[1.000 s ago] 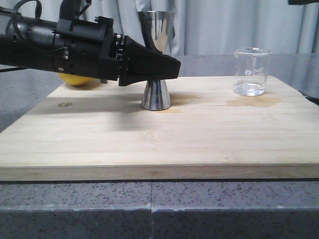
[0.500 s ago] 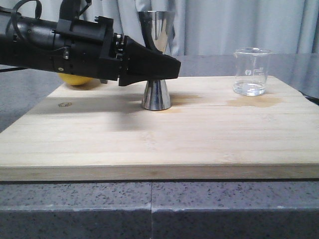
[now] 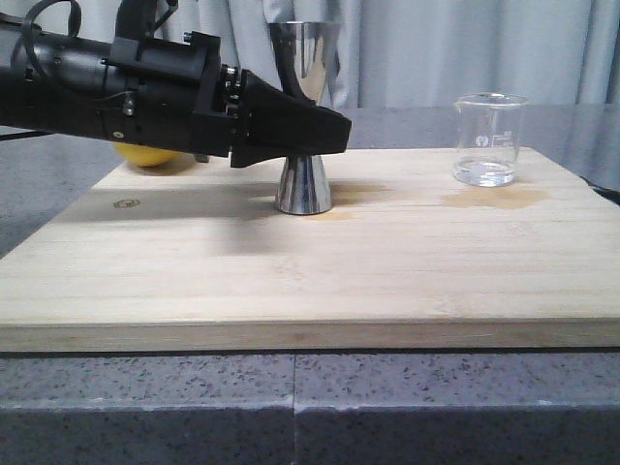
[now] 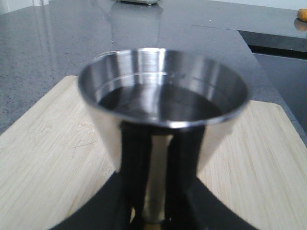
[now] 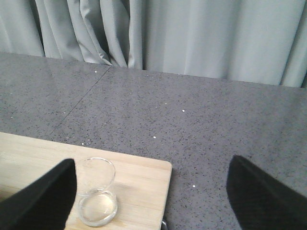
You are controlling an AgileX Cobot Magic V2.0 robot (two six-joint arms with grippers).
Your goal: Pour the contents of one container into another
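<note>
The steel jigger (image 3: 303, 184) stands upright on the wooden board (image 3: 291, 281), left of centre. My left gripper (image 3: 331, 131) reaches in from the left and is shut on its narrow waist. In the left wrist view the jigger's upper cup (image 4: 163, 91) fills the frame, with the gripper (image 4: 156, 213) clamped below it. The clear glass beaker (image 3: 489, 140) stands upright at the board's back right corner, apart from both grippers. My right gripper (image 5: 153, 201) hangs open high above that corner with the beaker (image 5: 98, 191) beside one finger (image 5: 43, 196). It is out of the front view.
A yellow lemon (image 3: 145, 155) lies behind the left arm at the board's back left. Damp stains (image 3: 494, 199) mark the wood in front of the beaker. Grey speckled counter (image 5: 192, 120) surrounds the board, with grey curtains (image 5: 192, 33) behind.
A dark bit of the right arm at the top right corner of the front view has gone out of sight. The left gripper, jigger and beaker have not moved.
</note>
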